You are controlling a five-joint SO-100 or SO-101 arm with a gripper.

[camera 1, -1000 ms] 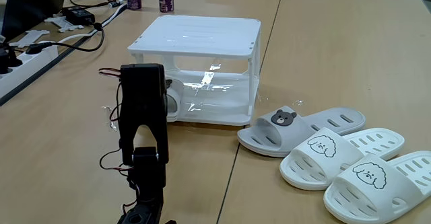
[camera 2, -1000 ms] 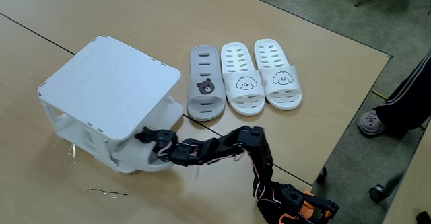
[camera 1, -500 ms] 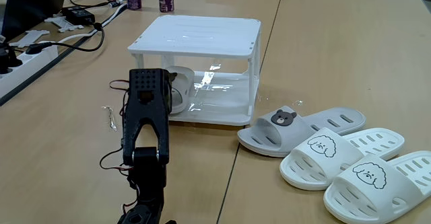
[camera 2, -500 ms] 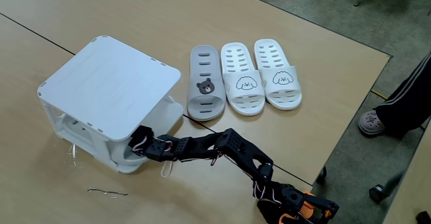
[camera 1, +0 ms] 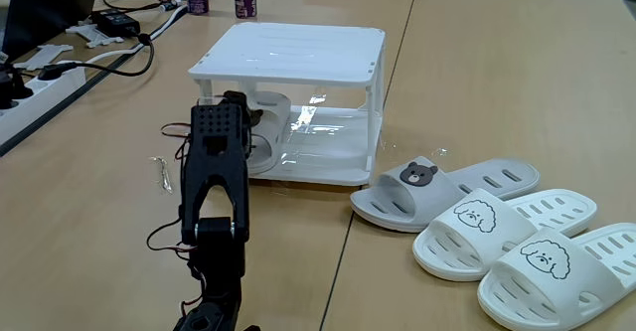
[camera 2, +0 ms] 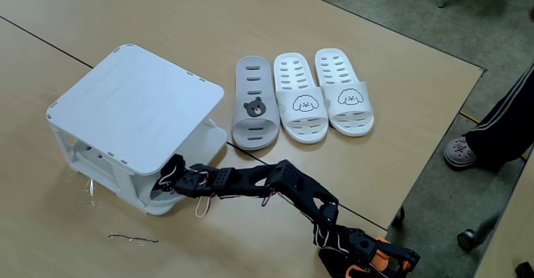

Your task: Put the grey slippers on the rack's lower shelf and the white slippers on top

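Grey slippers are split between two places. One grey slipper (camera 1: pixel 266 132) is seen inside the rack (camera 1: pixel 290 65), lying on the lower shelf (camera 1: pixel 328 155) at its left side in a fixed view, with its long axis running from the open front toward the back; which end points inward cannot be told. The other grey slipper (camera 2: pixel 254 103) lies on the table (camera 2: pixel 250 19) just beside the rack, its strap with the bear face toward the near edge in a fixed view and its heel pointing away from the arm. Touching it on the right, the two white slippers (camera 2: pixel 321 90) are laid side by side, parallel to it and pointing the same way, dog faces on the straps nearest the arm. The top (camera 2: pixel 138 103) of the rack carries nothing.

The gripper (camera 2: pixel 171 182) is stretched out low and reaches into the open front of the lower tier, at the grey slipper there. Whether its fingers are clamped on the slipper or released cannot be told, since the arm and the rack's edge hide them. A person's shoe (camera 2: pixel 460 152) is seen on the floor at the right.
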